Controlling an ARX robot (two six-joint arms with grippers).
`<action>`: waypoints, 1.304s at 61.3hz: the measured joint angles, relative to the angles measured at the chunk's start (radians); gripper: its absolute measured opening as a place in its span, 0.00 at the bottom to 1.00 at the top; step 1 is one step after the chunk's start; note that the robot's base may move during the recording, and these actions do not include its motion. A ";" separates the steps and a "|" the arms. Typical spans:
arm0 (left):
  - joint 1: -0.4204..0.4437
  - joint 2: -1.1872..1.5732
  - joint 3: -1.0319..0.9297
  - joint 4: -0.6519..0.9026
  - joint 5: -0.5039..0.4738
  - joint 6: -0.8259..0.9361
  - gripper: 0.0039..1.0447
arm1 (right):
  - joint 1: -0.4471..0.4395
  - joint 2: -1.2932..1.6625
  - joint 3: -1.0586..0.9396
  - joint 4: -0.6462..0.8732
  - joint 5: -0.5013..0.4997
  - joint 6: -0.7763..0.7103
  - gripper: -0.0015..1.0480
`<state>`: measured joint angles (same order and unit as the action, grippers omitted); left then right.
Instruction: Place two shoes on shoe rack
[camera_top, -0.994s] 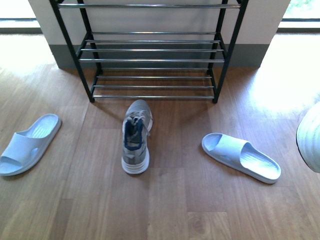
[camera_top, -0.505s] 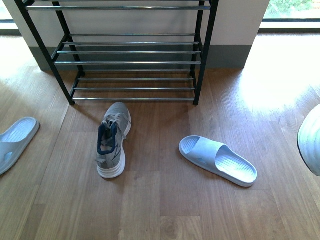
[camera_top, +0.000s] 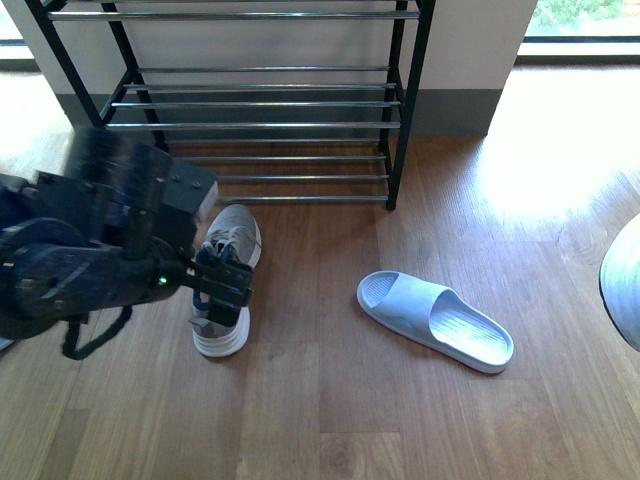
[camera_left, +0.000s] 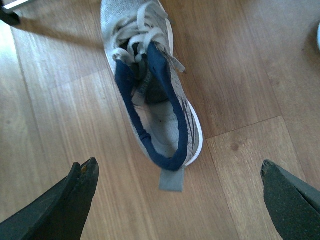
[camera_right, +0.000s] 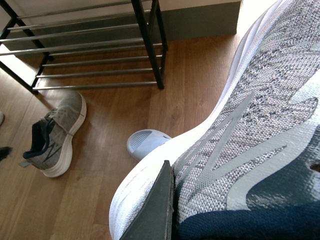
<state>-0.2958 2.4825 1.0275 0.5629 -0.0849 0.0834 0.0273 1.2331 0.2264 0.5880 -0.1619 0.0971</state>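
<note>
At the near right edge of the front view, you see a held sneaker (camera_top: 625, 285) clear of the floor (camera_top: 330, 420). The right gripper (camera_right: 200, 190) pinches it. The right wrist view shows one finger (camera_right: 155, 210) pressed against the sneaker's grey knit side; the other finger is hidden.

Further ahead on the left, the left gripper (camera_top: 222, 285) hovers over the heel of a second sneaker (camera_left: 155, 100). Its fingers are spread wide to either side and touch nothing. That sneaker stands on the floor, toe toward the rack (camera_top: 260, 105), just in front of the lowest tier.

A pale slide (camera_top: 435, 320) lies on the floor to that sneaker's right, apart from it.

Farthest away, the rack stands against the wall (camera_top: 460, 40). Neither sneaker is on it.
</note>
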 joint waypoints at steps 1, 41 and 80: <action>0.000 0.023 0.020 -0.006 -0.002 -0.003 0.91 | 0.000 0.000 0.000 0.000 0.000 0.000 0.02; 0.015 0.407 0.497 -0.196 -0.018 -0.070 0.91 | 0.000 0.000 0.000 0.000 0.000 0.000 0.02; 0.039 0.327 0.352 -0.105 -0.035 -0.092 0.02 | 0.000 0.000 0.000 0.000 0.000 0.000 0.02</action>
<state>-0.2573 2.8090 1.3800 0.4576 -0.1196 -0.0086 0.0273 1.2331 0.2264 0.5880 -0.1619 0.0971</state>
